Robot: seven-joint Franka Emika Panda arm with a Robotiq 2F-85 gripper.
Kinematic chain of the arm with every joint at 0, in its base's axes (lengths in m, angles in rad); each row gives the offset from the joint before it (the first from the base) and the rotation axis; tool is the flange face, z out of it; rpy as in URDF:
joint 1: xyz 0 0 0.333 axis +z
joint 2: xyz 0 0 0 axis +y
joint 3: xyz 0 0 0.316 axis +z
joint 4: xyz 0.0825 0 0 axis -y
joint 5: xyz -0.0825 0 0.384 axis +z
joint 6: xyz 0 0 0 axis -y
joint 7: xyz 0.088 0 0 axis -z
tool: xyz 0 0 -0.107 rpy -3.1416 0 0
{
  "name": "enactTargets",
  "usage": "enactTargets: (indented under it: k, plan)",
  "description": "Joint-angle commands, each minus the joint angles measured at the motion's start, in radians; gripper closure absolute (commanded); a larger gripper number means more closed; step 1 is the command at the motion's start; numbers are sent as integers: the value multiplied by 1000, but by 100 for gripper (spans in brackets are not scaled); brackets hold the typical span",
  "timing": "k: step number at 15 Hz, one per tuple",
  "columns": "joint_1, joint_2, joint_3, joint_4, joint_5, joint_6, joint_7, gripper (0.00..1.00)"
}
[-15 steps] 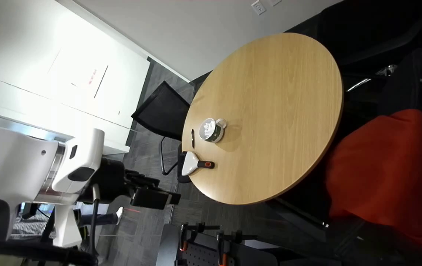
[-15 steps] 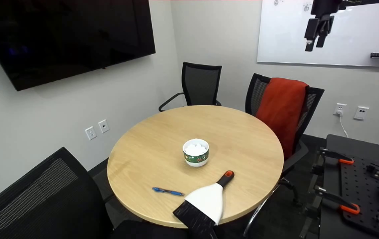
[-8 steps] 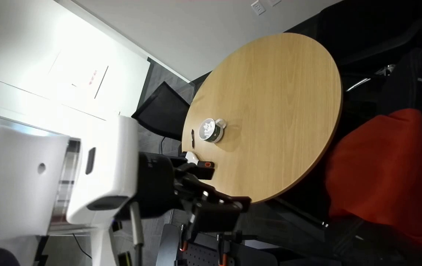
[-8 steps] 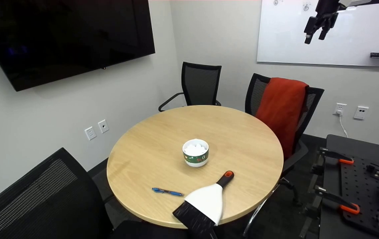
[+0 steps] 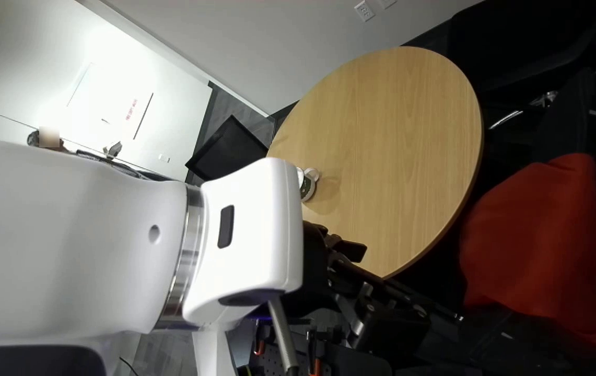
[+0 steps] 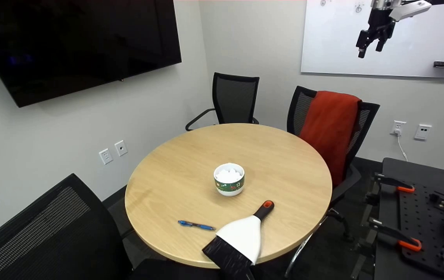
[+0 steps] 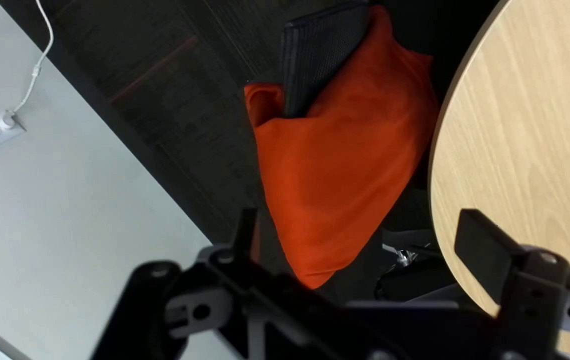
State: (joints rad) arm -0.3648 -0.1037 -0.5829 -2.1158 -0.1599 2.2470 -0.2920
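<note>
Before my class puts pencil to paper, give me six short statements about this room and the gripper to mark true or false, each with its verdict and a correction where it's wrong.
1. The red cloth lies spread on the table. False: the red cloth hangs over the back of a chair.
2. The gripper is open and holds nothing. True.
3. The mug stands upright with white pieces in it. True.
4. The pen is inside the mug. False: the pen lies on the table, apart from the mug.
5. The brush has bristles reaching past the table's edge. True.
6. The wall screen shows a bright picture. False: the wall screen is dark.
</note>
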Motion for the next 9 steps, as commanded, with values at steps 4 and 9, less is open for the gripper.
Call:
enactTargets:
  k: [4, 9]
  plan:
    - [-14, 99, 74, 16, -5, 46, 9, 0]
    - [-35, 242, 116, 37, 8, 168, 12, 0]
